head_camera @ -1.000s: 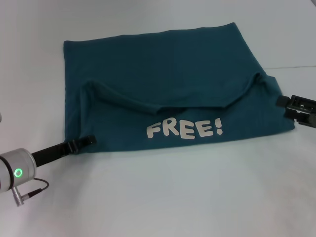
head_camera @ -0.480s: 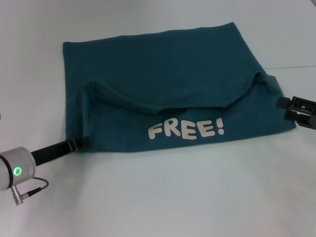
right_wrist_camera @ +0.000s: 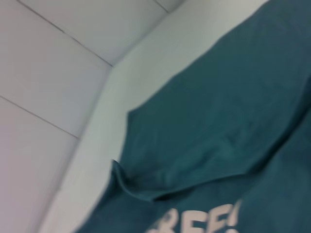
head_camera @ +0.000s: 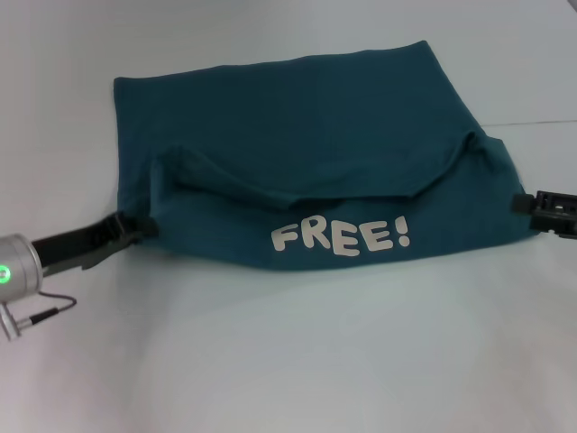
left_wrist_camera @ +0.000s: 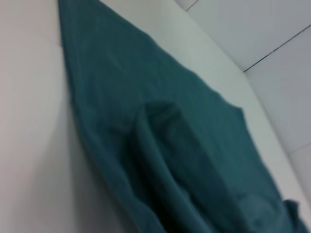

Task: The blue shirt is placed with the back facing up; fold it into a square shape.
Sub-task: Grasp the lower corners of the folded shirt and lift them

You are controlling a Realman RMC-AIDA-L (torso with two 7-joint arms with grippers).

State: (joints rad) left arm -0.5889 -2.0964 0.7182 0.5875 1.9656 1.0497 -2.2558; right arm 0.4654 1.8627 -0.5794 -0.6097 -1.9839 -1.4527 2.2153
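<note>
Noting the blue shirt [head_camera: 297, 135] lying across the middle of the white desk [head_camera: 297, 361], near portion turned back over the rest, with the white "FREE!" lettering [head_camera: 341, 237] facing up along the near edge and a loose, slanting ridge running across the middle. Recording the left hand [head_camera: 135, 228] sitting low at the near-left corner of the cloth, touching its edge; clenched on fabric. Recording the right hand [head_camera: 532, 204] sitting at the right edge beside a bunched corner, grip not determinable. Judging the garment as light, soft and limp, sagging and wrinkling wherever unsupported, and likely dragging on the desk rather than sliding cleanly. Recommending taking hold at corners or along a doubled edge, pinching both layers together, and lifting both sides evenly to avoid skewing the fold.
</note>
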